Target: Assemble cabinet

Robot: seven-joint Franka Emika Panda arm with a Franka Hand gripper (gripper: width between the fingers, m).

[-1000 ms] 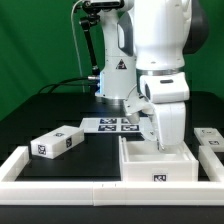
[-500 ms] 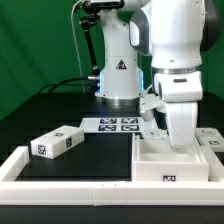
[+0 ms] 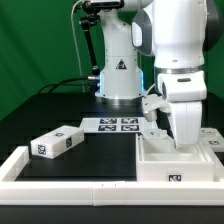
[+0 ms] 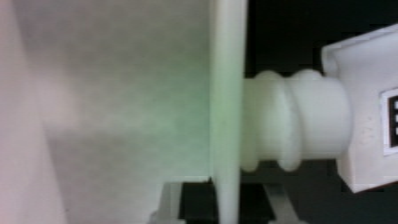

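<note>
At the exterior view's right, the gripper point(image 3: 179, 141) clamps a wall of the box body point(image 3: 160, 170), seemingly positioning it; next comes a clean release.

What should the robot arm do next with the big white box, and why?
Probably open the jaws and lift out: the gripper straddles a wall of the box body, which already sits by the front rail, beside a small block.

Exterior view: bright, even light, sharp; white arm point(image 3: 175, 50) near overexposed (surface detail washed out). Wrist view: slightly soft, pale greenish cast.
</note>
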